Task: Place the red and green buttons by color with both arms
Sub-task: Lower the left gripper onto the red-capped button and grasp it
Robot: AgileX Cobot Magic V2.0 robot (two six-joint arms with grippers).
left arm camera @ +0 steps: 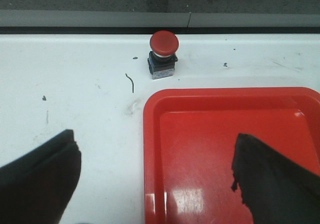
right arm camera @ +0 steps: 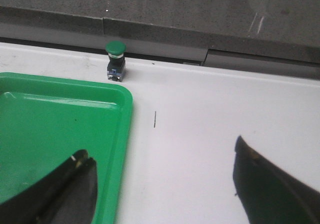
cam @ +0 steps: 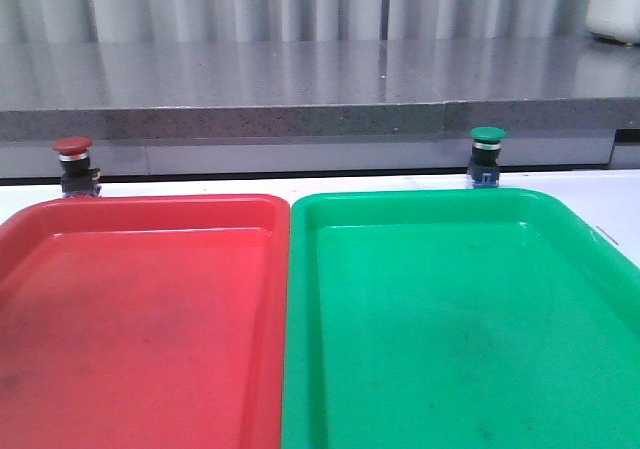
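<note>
Nearest the front camera lie two plastic trays side by side, edges touching: the red tray [cam: 140,309] on the left and the green tray [cam: 460,319] on the right. Both are bare inside, so by my reading nothing has been sorted yet and the whole job remains.

Neither arm shows in the front view, but each wrist camera catches its own fingers. Those of the left gripper [left arm camera: 155,176] are spread wide, one over the white table [left arm camera: 75,99] and one over the near part of the red tray, holding nothing. Those of the right gripper [right arm camera: 162,184] are just as wide and empty, one over the green tray's corner and the other over bare table.

Farther back, just beyond the far rim of each tray, stand the buttons, upright on their black bases. The red button [cam: 73,165] sits behind the red tray's far left corner, and the green button [cam: 487,156] behind the green tray's far edge (each already on its matching side). Both are well ahead of the fingers and untouched.

Behind them runs a grey stone ledge [cam: 300,89]. No brand, label or readable writing shows anywhere.
</note>
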